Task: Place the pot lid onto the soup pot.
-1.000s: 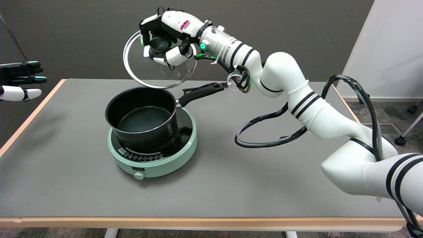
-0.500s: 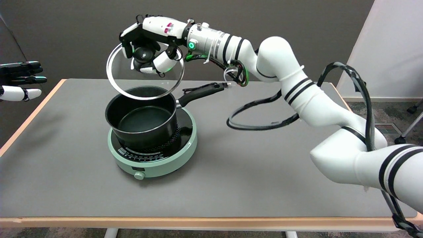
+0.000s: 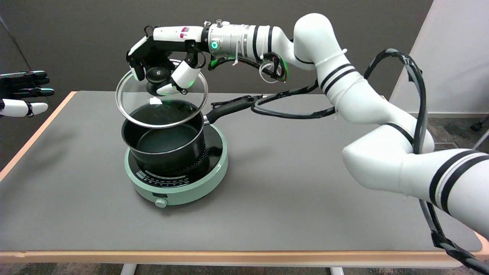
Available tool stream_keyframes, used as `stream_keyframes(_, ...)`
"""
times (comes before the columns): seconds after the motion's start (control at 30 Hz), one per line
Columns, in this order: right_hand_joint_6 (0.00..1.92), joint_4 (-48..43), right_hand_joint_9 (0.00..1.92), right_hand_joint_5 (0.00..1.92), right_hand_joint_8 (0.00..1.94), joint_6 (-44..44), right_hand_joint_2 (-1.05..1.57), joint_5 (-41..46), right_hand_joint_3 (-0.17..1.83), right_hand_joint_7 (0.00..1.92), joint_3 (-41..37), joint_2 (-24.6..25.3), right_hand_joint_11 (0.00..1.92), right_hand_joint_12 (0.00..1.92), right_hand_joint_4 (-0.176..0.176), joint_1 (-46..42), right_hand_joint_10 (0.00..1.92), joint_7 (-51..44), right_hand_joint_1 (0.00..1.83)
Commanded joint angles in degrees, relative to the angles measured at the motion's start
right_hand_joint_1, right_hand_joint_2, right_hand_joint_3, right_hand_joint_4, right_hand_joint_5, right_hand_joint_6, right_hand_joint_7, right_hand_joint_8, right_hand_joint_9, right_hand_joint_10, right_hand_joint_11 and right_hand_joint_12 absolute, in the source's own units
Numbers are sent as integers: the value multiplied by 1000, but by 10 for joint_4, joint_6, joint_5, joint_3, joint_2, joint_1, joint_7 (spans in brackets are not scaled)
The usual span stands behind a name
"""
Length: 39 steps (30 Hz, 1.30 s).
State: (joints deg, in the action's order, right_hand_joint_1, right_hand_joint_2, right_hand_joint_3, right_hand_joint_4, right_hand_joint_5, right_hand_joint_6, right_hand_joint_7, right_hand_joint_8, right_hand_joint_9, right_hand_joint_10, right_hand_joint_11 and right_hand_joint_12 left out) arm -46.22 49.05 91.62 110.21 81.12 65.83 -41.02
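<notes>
One arm working: my right arm comes in from lower right, elbow bent up high, forearm running approx. level to the left over the desk's (image 3: 267, 198) far half. Right hand (image 3: 162, 70) is palm-down w/ fingers curled round the black knob (image 3: 154, 73) of the pot lid (image 3: 162, 98), so it's grasping the lid by the knob. Lid is glass w/ a steel rim, in the air, tilted — near edge lower, sitting just above the soup pot's (image 3: 164, 139) rim and overlapping the opening in my view; can't tell if the near edge touches the rim or not. Far edge is clearly raised.

Pot is black, upright, on the pale green hob (image 3: 177, 179), handle (image 3: 229, 107) pointing back-right under my forearm. A black cable loop (image 3: 294, 109) hangs off the wrist, near the handle tip.

Room: hob sits left of centre, well apart from the desk's front edge and left edge; wide bare desk to the right and in front. Idle left hand (image 3: 23, 93) is off at the far left, well apart from the pot.
</notes>
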Motion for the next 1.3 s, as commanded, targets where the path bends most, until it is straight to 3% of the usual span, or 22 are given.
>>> stream_keyframes(0.03, 1165, 162, 816, 594, 1425, 87, 880, -117, 648, 832, -41, 61, 677, 1921, 176, 81, 1657, 49, 1347)
stream_keyframes(0.33, 1185, 239, 809, 600, 1428, 59, 877, -100, 653, 831, -56, 87, 678, 1921, 176, 94, 1663, 48, 1348)
stream_keyframes(1.3, 1190, 232, 808, 622, 1425, 11, 860, -78, 680, 841, -54, 95, 686, 1921, 176, 73, 1668, 47, 1351)
